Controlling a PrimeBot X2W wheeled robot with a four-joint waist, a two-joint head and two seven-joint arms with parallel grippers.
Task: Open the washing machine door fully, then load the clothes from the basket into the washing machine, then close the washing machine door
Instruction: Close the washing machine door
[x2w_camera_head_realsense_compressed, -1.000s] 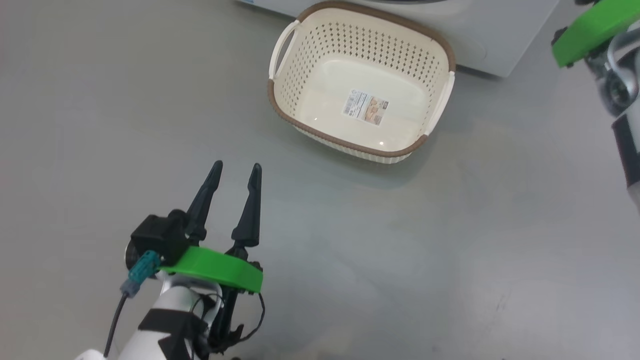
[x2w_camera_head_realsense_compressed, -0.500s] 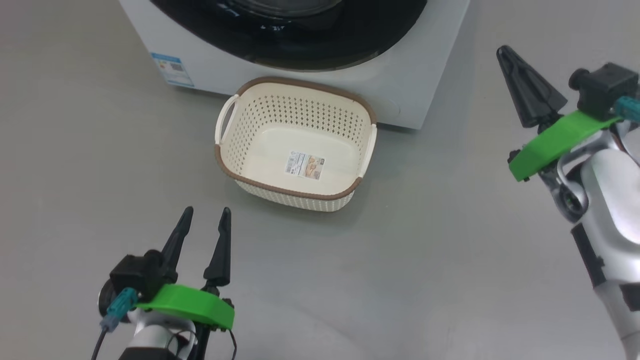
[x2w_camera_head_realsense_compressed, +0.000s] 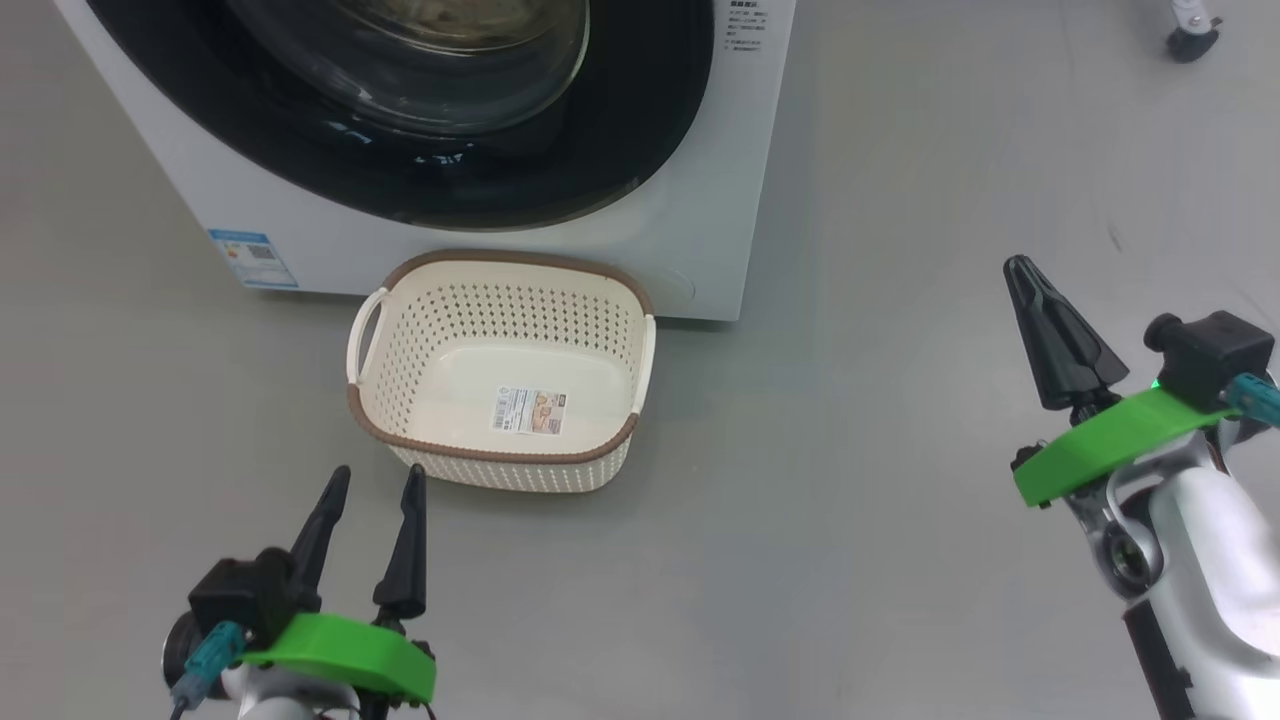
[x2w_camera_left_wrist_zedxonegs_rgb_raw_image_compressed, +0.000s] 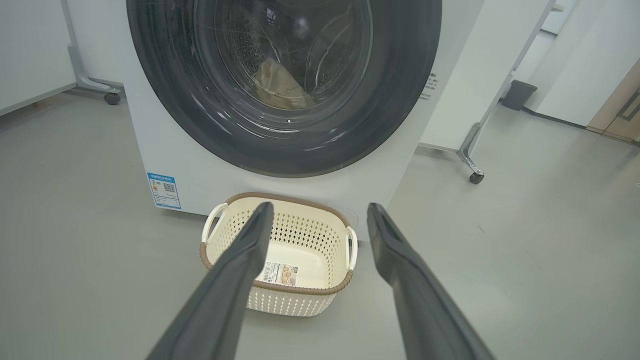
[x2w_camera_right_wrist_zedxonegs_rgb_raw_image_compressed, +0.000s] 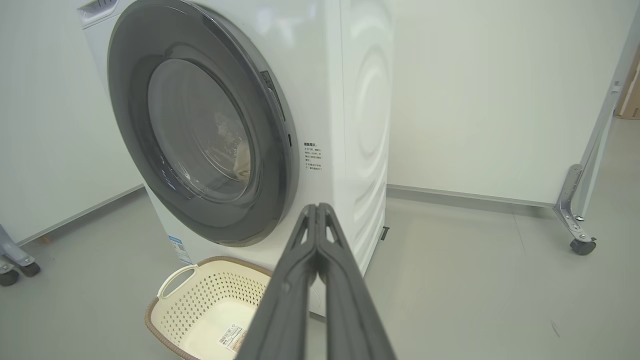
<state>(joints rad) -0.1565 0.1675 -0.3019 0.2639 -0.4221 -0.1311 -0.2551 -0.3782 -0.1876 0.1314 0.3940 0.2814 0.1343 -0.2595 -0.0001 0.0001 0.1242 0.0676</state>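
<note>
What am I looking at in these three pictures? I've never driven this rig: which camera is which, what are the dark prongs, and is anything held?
One picture is from the robot's head, looking down at the floor. The other two look along each arm's pincer, two long dark fingers. The left pincer is open, the right pincer shut; neither holds anything. On the floor, before the washer, stands the basket, empty but for its label. The door is shut, with clothes behind its glass.

Left gripper at lower left, fingers spread wide, nothing between them, right gripper at right, its fingers pressed tight together, tips up, pale right forearm below.
</note>
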